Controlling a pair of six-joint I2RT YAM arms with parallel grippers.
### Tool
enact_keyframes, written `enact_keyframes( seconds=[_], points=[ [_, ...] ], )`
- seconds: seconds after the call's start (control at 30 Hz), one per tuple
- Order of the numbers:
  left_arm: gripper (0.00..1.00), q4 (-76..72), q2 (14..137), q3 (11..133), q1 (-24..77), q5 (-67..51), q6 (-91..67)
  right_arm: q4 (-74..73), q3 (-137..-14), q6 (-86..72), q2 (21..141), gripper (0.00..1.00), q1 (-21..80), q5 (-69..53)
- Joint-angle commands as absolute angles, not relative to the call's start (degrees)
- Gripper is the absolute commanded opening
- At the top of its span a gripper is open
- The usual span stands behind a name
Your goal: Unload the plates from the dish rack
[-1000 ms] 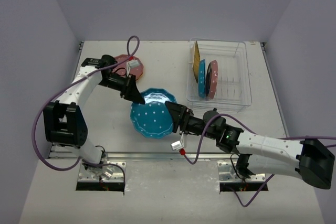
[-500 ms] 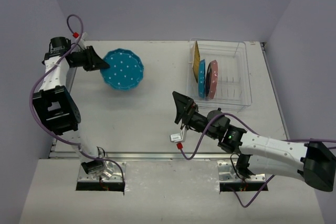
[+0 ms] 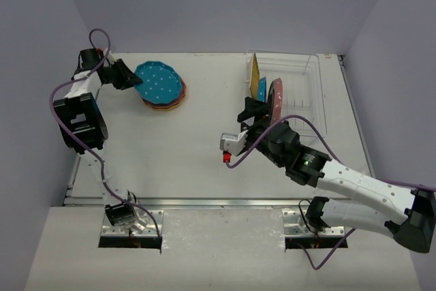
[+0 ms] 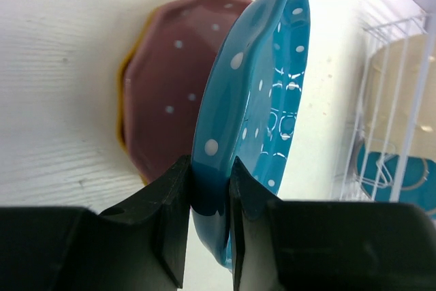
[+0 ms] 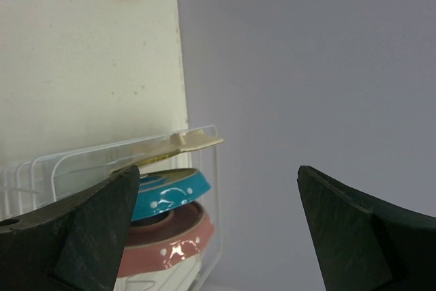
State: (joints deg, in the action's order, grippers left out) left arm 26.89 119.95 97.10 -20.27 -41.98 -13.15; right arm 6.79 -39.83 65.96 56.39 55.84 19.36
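Open table (image 3: 204, 107) between stacked plates (image 3: 161, 85) and dish rack (image 3: 317, 100); upright plates (image 3: 275, 91) crowd rack's left end, right slots free

No lettering, label, brand, number or sign can be read in any view; the teal plate (image 4: 272, 100) at the far left bears only white dots; the pink plate (image 5: 167, 247) in the dish rack (image 3: 300, 93) at the far right likewise shows white dots alone.
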Motion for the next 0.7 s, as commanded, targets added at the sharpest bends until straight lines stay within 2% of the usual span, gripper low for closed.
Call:
enact_keyframes(
  seconds=[0.0,0.23,0.27,0.33,0.47,0.67],
  points=[
    [0.00,20.5,120.5,102.1,-20.0,-43.0,-17.7,-2.7,-47.0,50.7,57.2,0.99,54.5,21.6],
    [0.00,20.4,123.0,102.3,-18.5,-38.9,-14.9,-9.7,-52.7,40.1,58.8,0.99,51.9,19.6],
    [0.02,20.4,123.1,102.0,-18.3,-38.5,-14.5,-11.1,-53.6,38.0,58.9,0.99,51.4,19.1],
    [0.12,20.5,123.0,101.4,-17.9,-36.1,-13.5,-14.0,-56.4,32.1,59.1,0.99,48.9,16.4],
    [0.41,19.7,120.3,97.6,-16.4,-30.6,-10.7,-19.6,-61.3,22.0,60.0,0.99,44.1,12.5],
    [0.63,19.5,117.6,94.6,-14.8,-23.8,-8.2,-25.7,-67.9,6.0,62.6,0.99,34.4,6.7]
  ],
)
